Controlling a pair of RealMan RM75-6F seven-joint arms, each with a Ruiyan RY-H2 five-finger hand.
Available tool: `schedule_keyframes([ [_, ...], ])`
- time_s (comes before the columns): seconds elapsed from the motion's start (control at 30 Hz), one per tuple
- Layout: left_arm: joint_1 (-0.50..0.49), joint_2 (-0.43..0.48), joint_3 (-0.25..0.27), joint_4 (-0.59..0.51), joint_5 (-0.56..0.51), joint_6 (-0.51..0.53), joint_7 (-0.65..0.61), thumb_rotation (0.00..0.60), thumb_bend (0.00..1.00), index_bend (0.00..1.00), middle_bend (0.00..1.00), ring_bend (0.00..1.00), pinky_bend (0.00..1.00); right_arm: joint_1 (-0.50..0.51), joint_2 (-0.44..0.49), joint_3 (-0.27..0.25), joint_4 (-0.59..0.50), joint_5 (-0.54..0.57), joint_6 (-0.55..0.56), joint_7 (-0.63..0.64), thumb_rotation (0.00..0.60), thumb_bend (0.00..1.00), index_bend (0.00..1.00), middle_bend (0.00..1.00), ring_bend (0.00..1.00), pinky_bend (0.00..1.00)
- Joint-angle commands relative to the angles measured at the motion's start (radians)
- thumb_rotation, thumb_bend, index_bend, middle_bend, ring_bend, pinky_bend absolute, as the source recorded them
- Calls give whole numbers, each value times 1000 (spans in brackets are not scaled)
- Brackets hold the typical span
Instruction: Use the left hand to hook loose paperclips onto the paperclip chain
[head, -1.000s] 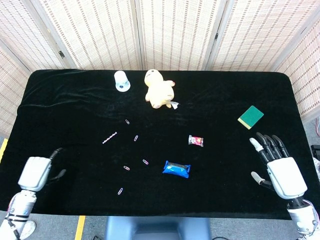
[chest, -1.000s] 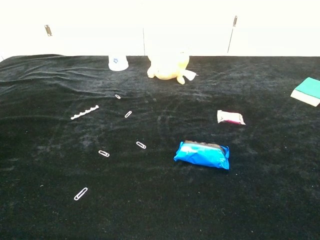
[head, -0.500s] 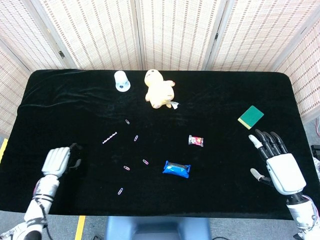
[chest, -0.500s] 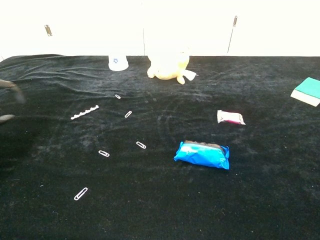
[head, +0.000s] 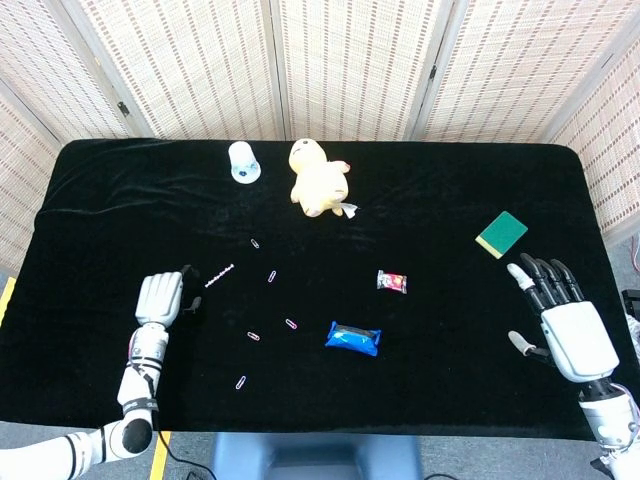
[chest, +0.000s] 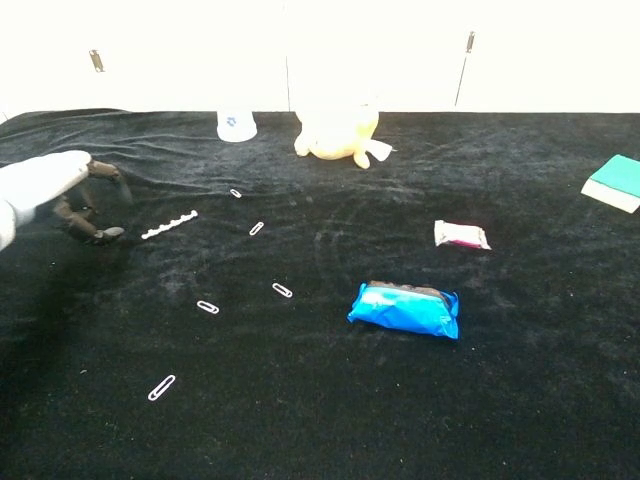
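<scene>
Left hand (head: 163, 298) hovers over the black table (head: 450, 330) just beside the near end of the paperclip chain (head: 219, 275), fingers curled loosely and apart, holding nothing; right hand (head: 560, 325) sits at the table's far right edge, fingers spread and empty. Loose paperclips lie scattered right of and below the chain: one (head: 256, 243) above it, one (head: 271, 276) beside it, and others (head: 254, 336) (head: 291, 324) (head: 240, 382) nearer the front; a blue packet (head: 353, 339), small candy wrapper (head: 392, 282), yellow plush toy (head: 317, 178), white cup (head: 242, 161) and green sponge (head: 501, 234) rest elsewhere.
</scene>
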Motion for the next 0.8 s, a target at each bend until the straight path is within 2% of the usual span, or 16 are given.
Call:
schedule_keyframes([
  [0.03, -29, -36, -14, 52, -18, -23, -7, 600, 368, 385, 1000, 1000, 1000, 4, 0, 3, 7, 9, -7, 9, 600, 231, 0, 0, 0, 0],
  [0.8, -100, -123, -23, 224, -58, -123, -47, 600, 408, 460, 1000, 1000, 1000, 12, -4, 7, 44, 53, -27, 43, 600, 231, 0, 0, 0, 0],
])
